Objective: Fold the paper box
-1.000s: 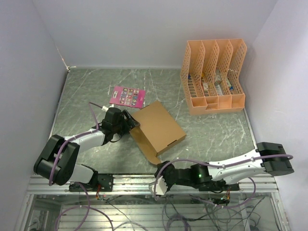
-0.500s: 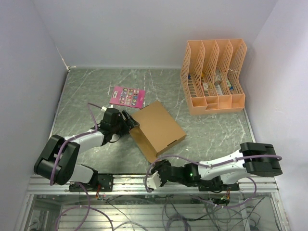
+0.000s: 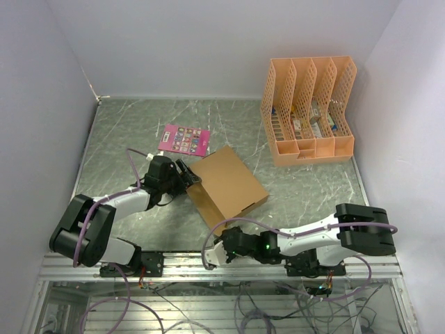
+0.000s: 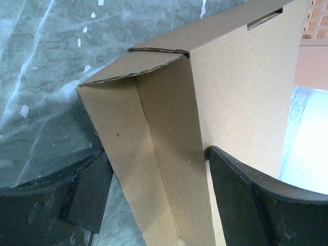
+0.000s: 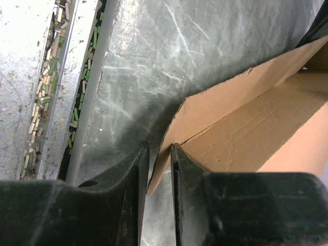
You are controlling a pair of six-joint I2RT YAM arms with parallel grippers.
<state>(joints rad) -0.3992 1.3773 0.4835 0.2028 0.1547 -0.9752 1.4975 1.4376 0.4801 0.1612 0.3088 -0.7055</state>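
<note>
**Left of centre:** your left gripper (image 3: 181,175) lies low on the table (image 3: 132,132). Its jaws are spread wide and straddle the upright wall at the far-left corner of the paper box (image 3: 231,182). In the left wrist view one finger stands outside that wall and the other beside the closed top panel, and the two grip the box between them.

**Centre:** the paper box sits mid-table, partly formed, with its long axis running diagonally from far-left to near-right. Its open long side faces the arms' bases.

**Right of centre:** your right gripper (image 5: 160,159) reaches in along the table's near edge to the box's near corner. This is the nearer arm for the loose flap (image 5: 220,100). The fingers (image 5: 128,179) stand close together on either side of the flap's pointed corner. You cannot tell whether they already bite the cardboard.

The coming move likely turns on this: the right gripper has to close on the flap's corner and stay with it.
</note>
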